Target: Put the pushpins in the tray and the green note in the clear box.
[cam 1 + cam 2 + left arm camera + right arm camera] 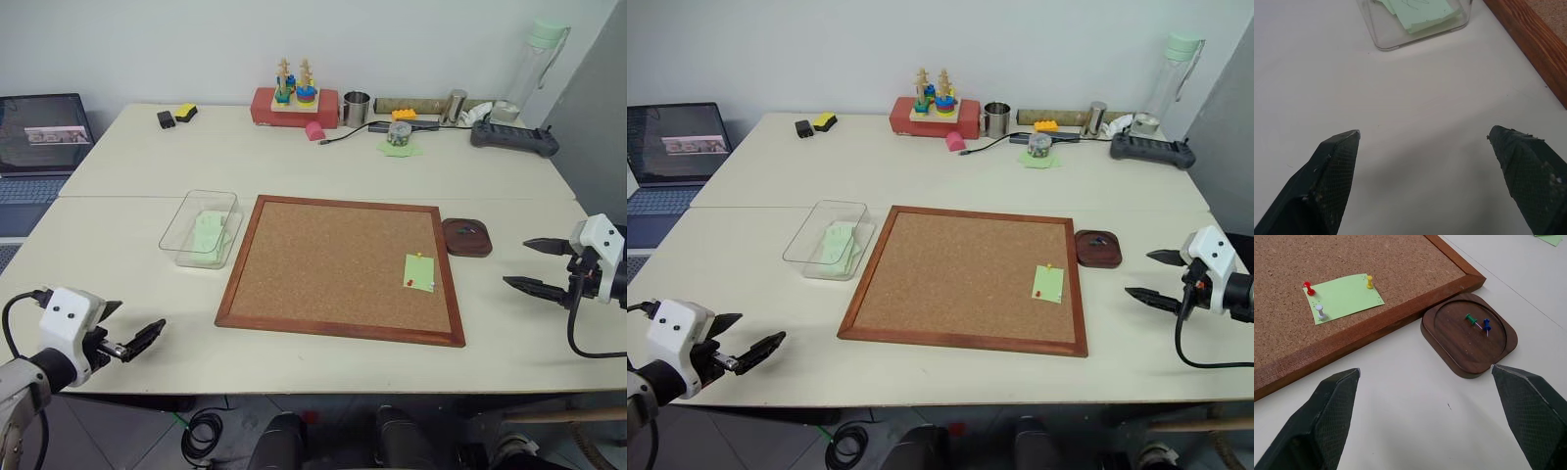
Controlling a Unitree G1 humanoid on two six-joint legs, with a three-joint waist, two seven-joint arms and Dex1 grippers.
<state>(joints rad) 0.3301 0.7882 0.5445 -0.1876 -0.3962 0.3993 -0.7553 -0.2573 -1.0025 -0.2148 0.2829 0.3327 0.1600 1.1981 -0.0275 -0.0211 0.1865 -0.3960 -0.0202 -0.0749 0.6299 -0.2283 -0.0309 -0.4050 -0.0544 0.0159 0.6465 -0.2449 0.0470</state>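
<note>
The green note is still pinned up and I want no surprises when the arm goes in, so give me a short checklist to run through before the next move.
1. Right gripper open and holding nothing: ok.
2. Left gripper open and holding nothing: ok.
3. Pins on the green note all visible: ok. A red pushpin, a yellow pushpin and a white pin hold it to the corkboard.
4. Room in the tray: ok. A green pin and a blue pin lie in it, with bare wood around them.
5. Clear box open at the top: ok, though pale green paper already lies inside.
6. How firmly the pins are seated: cannot tell.
</note>
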